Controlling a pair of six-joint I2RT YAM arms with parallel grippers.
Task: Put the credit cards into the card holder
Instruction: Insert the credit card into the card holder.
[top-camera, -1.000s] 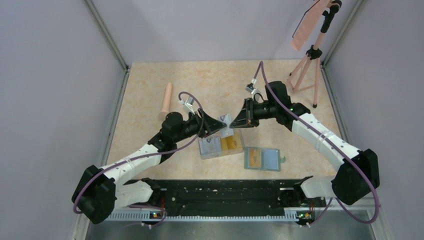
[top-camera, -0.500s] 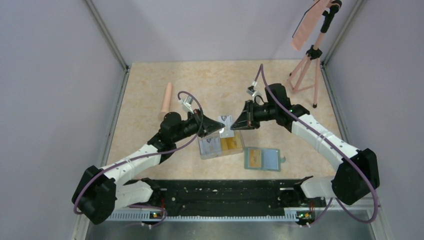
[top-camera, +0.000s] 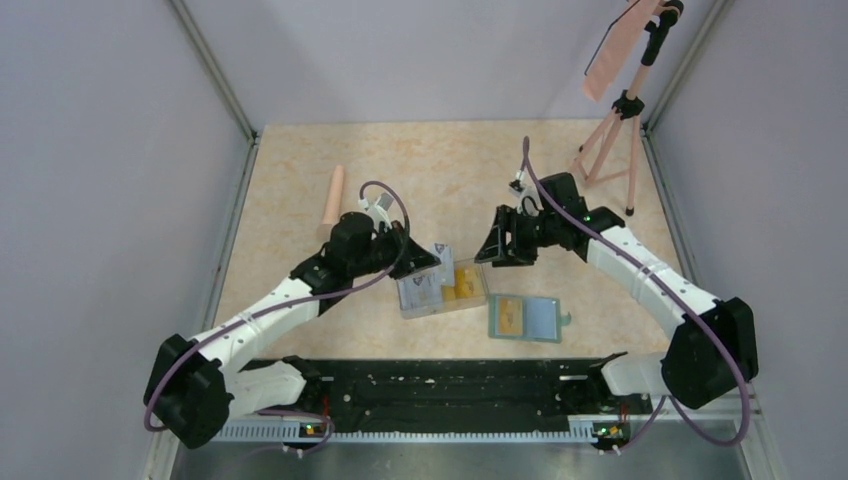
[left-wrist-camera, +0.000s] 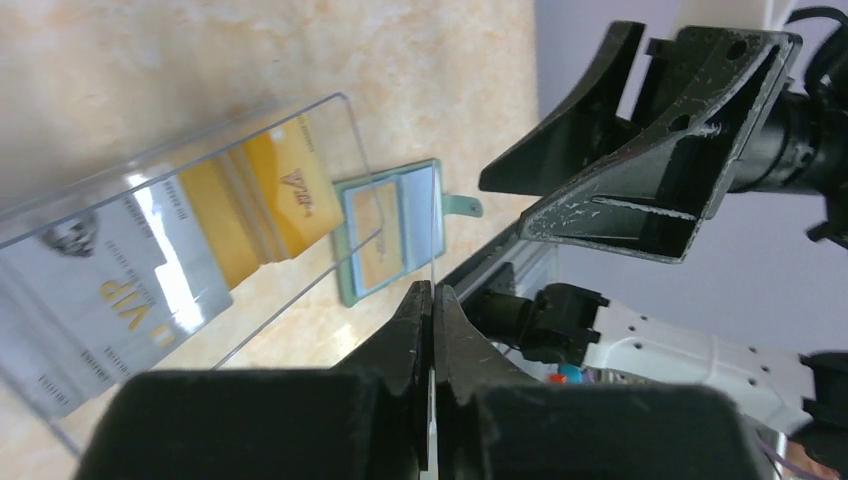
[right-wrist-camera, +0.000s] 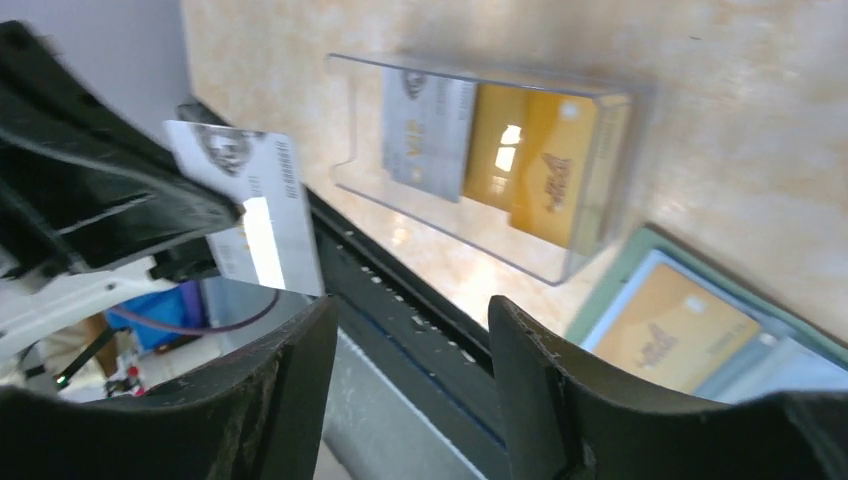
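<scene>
1. Beige marbled tabletop (top-camera: 430, 160) between grey walls is what my overhead feed gives me. I place everything against the clear plastic box (top-camera: 445, 288) lying near its middle.
2. From here, the left gripper (top-camera: 432, 256) has its jaws pinched tight on a pale card (right-wrist-camera: 245, 210). It holds the card off the table, just over the middle of the box's far edge. On the left wrist feed the card sits edge-on between the fingers (left-wrist-camera: 400, 340). The right wrist feed shows its printed face sticking out past them.
3. The right gripper (top-camera: 497, 250) hangs just beyond the box's far-right corner, with its jaws apart and nothing between them. It faces the left gripper and is clear of the card.
4. Inside the box I see a pale VIP card (top-camera: 420, 292) in the left half and yellow cards (top-camera: 463, 283) in the right half.
5. The card holder (top-camera: 527, 318) lies open and flat just right of the box, a little nearer the arm bases. One yellow card (top-camera: 508, 316) sits under its see-through page, and its snap tab (top-camera: 566, 320) points away from the box.
6. A pink cylinder (top-camera: 333, 195) lies well off to the box's far left.
7. A tripod (top-camera: 615, 130) stands well off to the box's far right.
</scene>
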